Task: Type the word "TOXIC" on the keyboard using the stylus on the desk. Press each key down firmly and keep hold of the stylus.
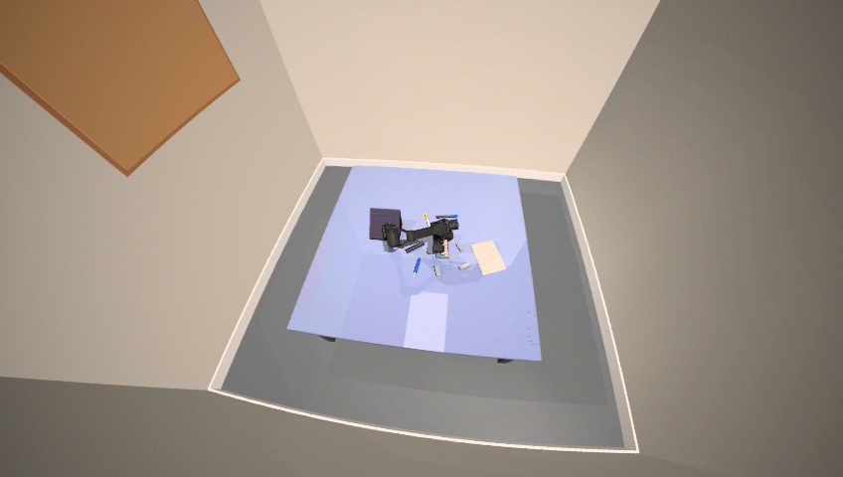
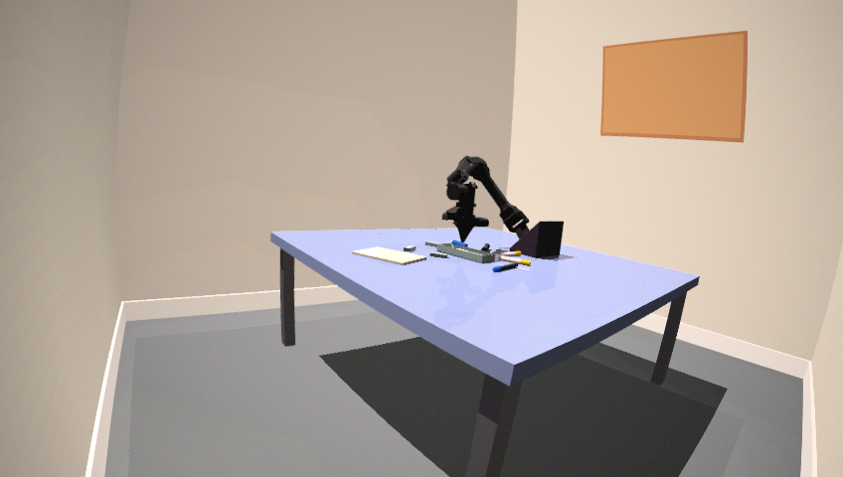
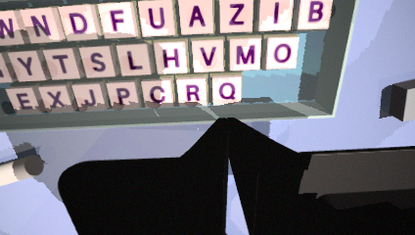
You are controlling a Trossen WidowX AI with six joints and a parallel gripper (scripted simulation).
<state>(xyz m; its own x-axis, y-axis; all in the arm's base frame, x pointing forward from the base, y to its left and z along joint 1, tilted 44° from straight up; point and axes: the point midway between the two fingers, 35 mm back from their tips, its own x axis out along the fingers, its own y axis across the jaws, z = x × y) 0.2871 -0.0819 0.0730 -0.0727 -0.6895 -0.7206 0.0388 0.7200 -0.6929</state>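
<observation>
Purple letters on the keyboard's [image 3: 313, 73] pale keycaps

Far row reads W, N, D, F, U, A, Z, I, B; middle row Y, T, S, L, H, V, M, O; near row E, X, J, P, C, R, Q.

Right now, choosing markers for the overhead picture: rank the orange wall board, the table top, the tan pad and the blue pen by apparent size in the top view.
1. Table top
2. Orange wall board, though nearness to the camera enlarges it
3. Tan pad
4. Blue pen

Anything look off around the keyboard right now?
Yes. The claw is shut tight with nothing between its fingers. No stylus shows at its tip, though the typing needs one. The bare tip points at the keyboard's front edge, just below Q. The letters are also in a scrambled order.
</observation>
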